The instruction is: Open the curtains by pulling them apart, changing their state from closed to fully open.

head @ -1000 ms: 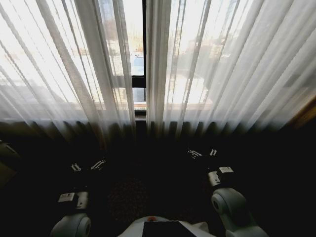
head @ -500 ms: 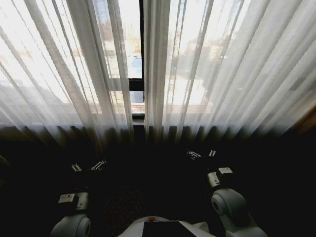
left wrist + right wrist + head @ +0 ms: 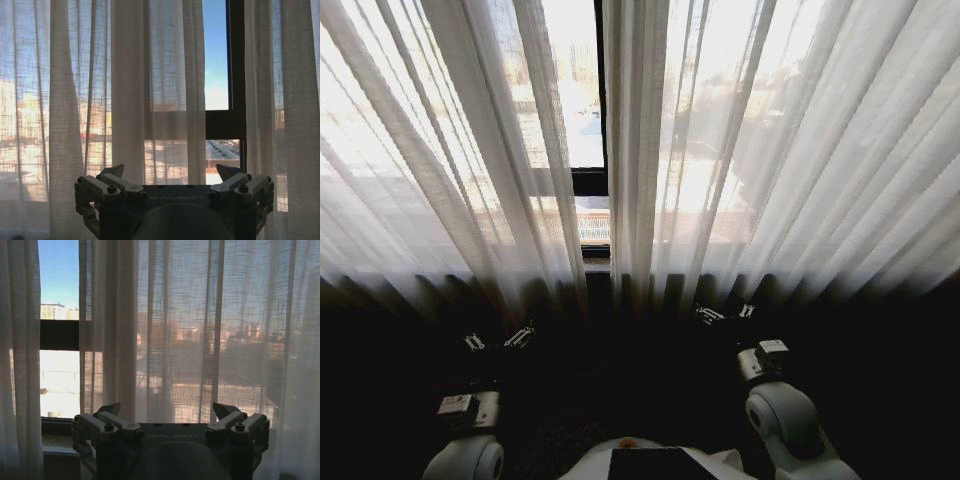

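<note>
The curtains hang as two sheer white pleated panels, the left panel (image 3: 450, 150) and the right panel (image 3: 770, 140), with a narrow gap between them. Through that gap a black window frame bar (image 3: 588, 180) shows. My left gripper (image 3: 500, 339) is held low in front of the left panel, open and empty, short of the fabric. In the left wrist view the left gripper (image 3: 171, 172) faces the left panel (image 3: 150, 75) near its inner edge. My right gripper (image 3: 724, 313) is open below the right panel. In its wrist view the right gripper (image 3: 167, 410) faces the right panel (image 3: 200, 315).
The floor and the wall below the window are dark. A window sill (image 3: 592, 262) shows in the gap. Bright daylight and buildings lie beyond the glass. The other panel's edge (image 3: 285, 100) hangs beside the frame bar (image 3: 235, 100).
The whole head view has shifted: the curtains now look larger and their hems sit lower in the picture, so the camera has moved closer. Both arms hold the same pose.
</note>
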You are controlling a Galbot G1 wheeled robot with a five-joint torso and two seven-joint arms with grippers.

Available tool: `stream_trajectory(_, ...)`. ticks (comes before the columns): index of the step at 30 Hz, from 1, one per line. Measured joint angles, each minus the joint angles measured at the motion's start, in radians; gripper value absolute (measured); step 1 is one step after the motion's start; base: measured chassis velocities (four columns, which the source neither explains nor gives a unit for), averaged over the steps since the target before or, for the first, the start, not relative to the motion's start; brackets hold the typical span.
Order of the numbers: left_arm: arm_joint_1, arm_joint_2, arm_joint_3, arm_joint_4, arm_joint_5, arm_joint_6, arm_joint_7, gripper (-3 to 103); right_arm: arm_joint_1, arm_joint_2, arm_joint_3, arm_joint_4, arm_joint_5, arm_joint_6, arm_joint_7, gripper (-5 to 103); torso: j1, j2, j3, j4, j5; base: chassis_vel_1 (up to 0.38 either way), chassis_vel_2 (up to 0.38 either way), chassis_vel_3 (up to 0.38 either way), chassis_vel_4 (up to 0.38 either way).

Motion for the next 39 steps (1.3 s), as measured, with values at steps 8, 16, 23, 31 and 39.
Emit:
stream_trajectory(8,0.001,0.0,-0.001,0.01,0.001,-0.013,0.0,100,0.0,0.005,-0.013,-0.008,-0.015,0.0,0.004,100,0.0,0.0,0.0,-0.0002,0.0,-0.215,0.244,0.203,-0.242)
stream_trajectory(16,0.006,-0.004,-0.002,0.019,0.003,-0.026,0.0,100,0.0,0.011,-0.04,-0.011,-0.025,0.0,0.02,100,0.0,0.0,0.0,-0.0001,0.0003,-0.235,0.204,0.25,-0.196)
stream_trajectory(23,0.007,-0.001,-0.001,0.016,0.003,-0.028,0.002,100,0.004,0.02,-0.061,-0.013,-0.05,-0.002,0.037,100,0.001,0.0,0.0,0.0001,0.0,-0.19,0.178,0.193,-0.161)
stream_trajectory(31,0.007,0.002,0.003,0.015,0.002,-0.028,0.002,100,-0.004,0.029,-0.063,-0.023,-0.102,0.042,0.037,100,0.0,0.0,0.0,-0.0002,-0.0002,-0.013,0.025,0.015,-0.031)
stream_trajectory(39,0.009,0.005,-0.005,0.015,-0.004,-0.033,0.002,100,-0.005,0.035,-0.07,-0.027,-0.11,0.055,0.036,100,0.0,0.0,0.0,0.0,-0.0001,0.003,0.007,0.0,-0.003)
